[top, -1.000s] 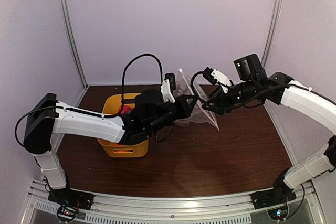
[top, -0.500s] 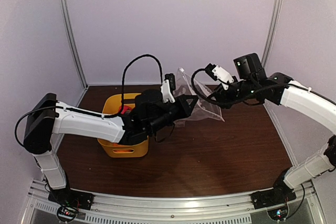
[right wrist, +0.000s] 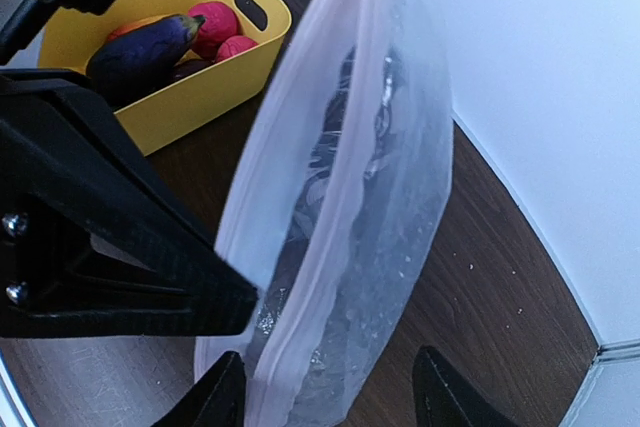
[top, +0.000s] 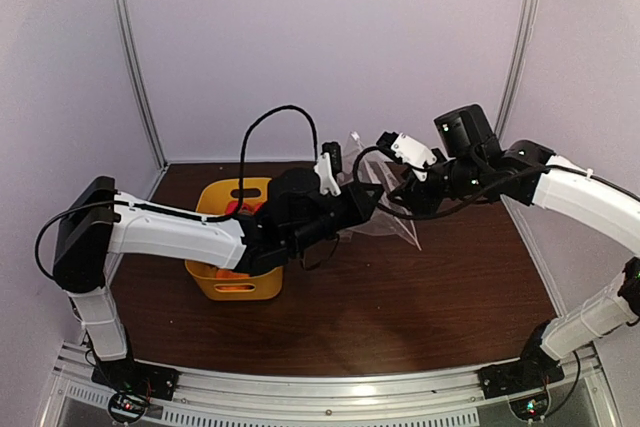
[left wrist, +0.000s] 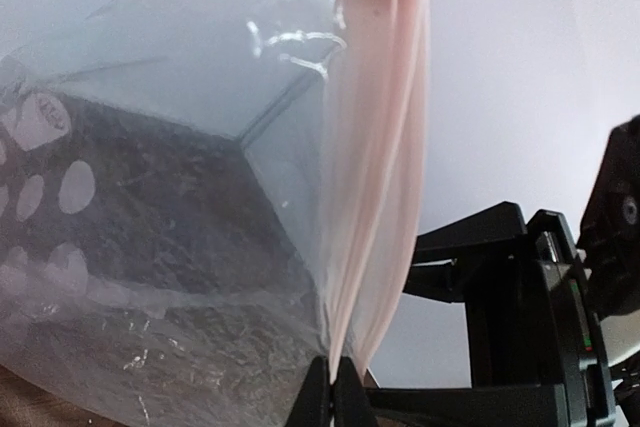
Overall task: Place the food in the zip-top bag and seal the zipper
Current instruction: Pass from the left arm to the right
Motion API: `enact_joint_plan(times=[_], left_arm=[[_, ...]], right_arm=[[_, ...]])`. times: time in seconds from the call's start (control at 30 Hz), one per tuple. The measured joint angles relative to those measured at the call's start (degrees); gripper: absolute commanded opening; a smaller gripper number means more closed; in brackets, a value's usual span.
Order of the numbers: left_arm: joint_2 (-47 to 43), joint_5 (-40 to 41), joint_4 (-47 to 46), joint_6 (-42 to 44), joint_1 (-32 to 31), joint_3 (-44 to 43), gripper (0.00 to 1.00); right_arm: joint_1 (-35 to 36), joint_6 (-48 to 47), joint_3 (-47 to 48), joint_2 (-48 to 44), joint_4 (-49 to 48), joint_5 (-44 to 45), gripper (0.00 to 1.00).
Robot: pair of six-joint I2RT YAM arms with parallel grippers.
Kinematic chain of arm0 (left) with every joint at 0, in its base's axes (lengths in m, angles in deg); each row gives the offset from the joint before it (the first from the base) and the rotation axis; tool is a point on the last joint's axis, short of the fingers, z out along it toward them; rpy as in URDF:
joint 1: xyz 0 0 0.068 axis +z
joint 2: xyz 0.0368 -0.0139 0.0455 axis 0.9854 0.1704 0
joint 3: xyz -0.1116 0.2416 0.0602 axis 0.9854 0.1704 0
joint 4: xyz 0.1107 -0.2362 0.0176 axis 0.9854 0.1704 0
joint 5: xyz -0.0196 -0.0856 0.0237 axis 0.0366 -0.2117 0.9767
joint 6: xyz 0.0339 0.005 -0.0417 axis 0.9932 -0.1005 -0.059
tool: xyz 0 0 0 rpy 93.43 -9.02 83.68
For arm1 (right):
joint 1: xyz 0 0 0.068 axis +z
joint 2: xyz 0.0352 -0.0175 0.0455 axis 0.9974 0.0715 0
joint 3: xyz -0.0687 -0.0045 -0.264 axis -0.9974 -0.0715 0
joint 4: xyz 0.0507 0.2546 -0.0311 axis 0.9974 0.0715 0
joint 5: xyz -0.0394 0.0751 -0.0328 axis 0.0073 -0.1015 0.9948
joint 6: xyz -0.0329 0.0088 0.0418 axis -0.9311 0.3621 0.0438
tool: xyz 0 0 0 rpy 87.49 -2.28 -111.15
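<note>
The zip-top bag, clear with white dots, hangs above the table between my two grippers. My left gripper is shut on the zipper strip at the bag's mouth; in the left wrist view the left gripper pinches it at the bottom edge. My right gripper is open, and in the right wrist view the right gripper has its fingers on either side of the bag's mouth edge without closing. The food lies in the yellow basket: a dark purple eggplant and red pieces.
The yellow basket stands at the left centre of the brown table, partly under my left arm. The booth's white walls and metal posts close in the back and sides. My two grippers are almost touching.
My right gripper shifted and turned a little at the bag's mouth. My left gripper edged right, still holding the bag.
</note>
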Motion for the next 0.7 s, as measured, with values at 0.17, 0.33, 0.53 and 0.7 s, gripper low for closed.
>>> enact_joint_plan(times=[0.17, 0.33, 0.53, 0.7], left_arm=[[0.04, -0.26, -0.33, -0.24, 0.00, 0.00, 0.00], [0.02, -0.22, -0.44, -0.33, 0.00, 0.00, 0.00], [0.02, -0.22, -1.68, -0.87, 0.00, 0.50, 0.00], [0.00, -0.20, -1.42, -1.51, 0.00, 0.79, 0.00]], right_arm=[[1.60, -2.08, -0.26, 0.02, 0.24, 0.68, 0.61], [1.88, -2.69, -1.46, 0.26, -0.09, 5.44, 0.50], [1.90, -1.62, -1.88, 0.46, -2.03, 13.25, 0.21], [1.42, -0.57, -1.88, 0.31, -2.95, 15.69, 0.00]])
